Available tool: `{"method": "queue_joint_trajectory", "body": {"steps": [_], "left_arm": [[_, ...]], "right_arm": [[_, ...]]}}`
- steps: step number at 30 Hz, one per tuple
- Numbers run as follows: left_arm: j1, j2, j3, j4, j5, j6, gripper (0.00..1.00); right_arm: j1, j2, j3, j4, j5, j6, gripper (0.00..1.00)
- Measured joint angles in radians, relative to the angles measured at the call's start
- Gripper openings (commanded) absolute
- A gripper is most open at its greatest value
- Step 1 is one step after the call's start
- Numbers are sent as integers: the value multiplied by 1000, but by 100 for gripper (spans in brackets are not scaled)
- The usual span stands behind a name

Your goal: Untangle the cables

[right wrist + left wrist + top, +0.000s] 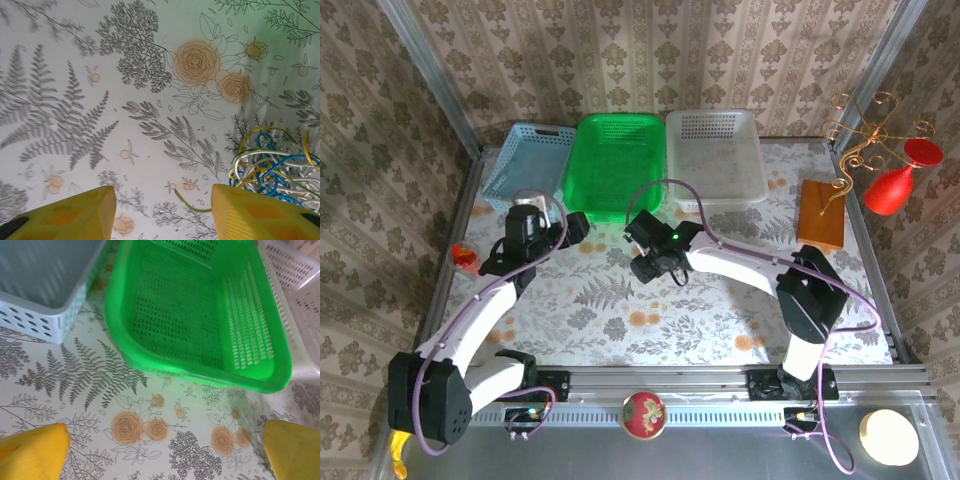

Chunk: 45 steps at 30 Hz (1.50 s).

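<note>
The cables (272, 170) lie in a tangled heap of blue, yellow and whitish cords on the floral tablecloth, at the lower right of the right wrist view. My right gripper (162, 215) is open; its right finger (250, 215) stands just left of the heap. One yellow-green cord end (192, 202) trails from the heap onto the cloth between the fingers, ungripped. In the top view the right gripper (650, 262) hangs over the middle of the table. My left gripper (160, 455) is wide open and empty, high over the cloth just in front of the green basket (200, 315).
Three baskets line the back: blue-grey (530, 155), green (613, 160) and white (715, 155). A wooden block (823, 212), a gold wire stand (860, 140) and a red glass (900, 180) are at the right. A small red object (465, 255) sits at the left edge.
</note>
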Motion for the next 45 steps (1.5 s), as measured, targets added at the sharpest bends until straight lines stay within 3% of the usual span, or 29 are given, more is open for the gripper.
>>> {"method": "queue_joint_trajectory", "body": {"steps": [12, 17, 19, 23, 28, 32, 39, 45], "left_arm": [[53, -46, 0, 0, 60, -37, 100], [55, -50, -1, 0, 68, -42, 100], [55, -54, -1, 0, 72, -44, 100], [58, -60, -1, 0, 74, -45, 100], [63, -64, -6, 0, 77, -47, 100], [65, -65, -15, 1, 85, -48, 100], [67, -64, -47, 42, 148, -47, 100], [49, -55, -119, 154, 235, -40, 100]], "right_arm": [[42, 122, 78, -110, 190, -85, 52], [43, 147, 85, -118, 232, -97, 47], [43, 157, 85, -119, 238, -103, 36], [43, 166, 89, -130, 250, -114, 0], [45, 151, 106, -144, 251, -114, 0], [42, 47, 106, -142, 210, -108, 0], [-14, -210, 112, -89, 71, -34, 0], [-109, -309, 80, 3, -89, 71, 0]]}}
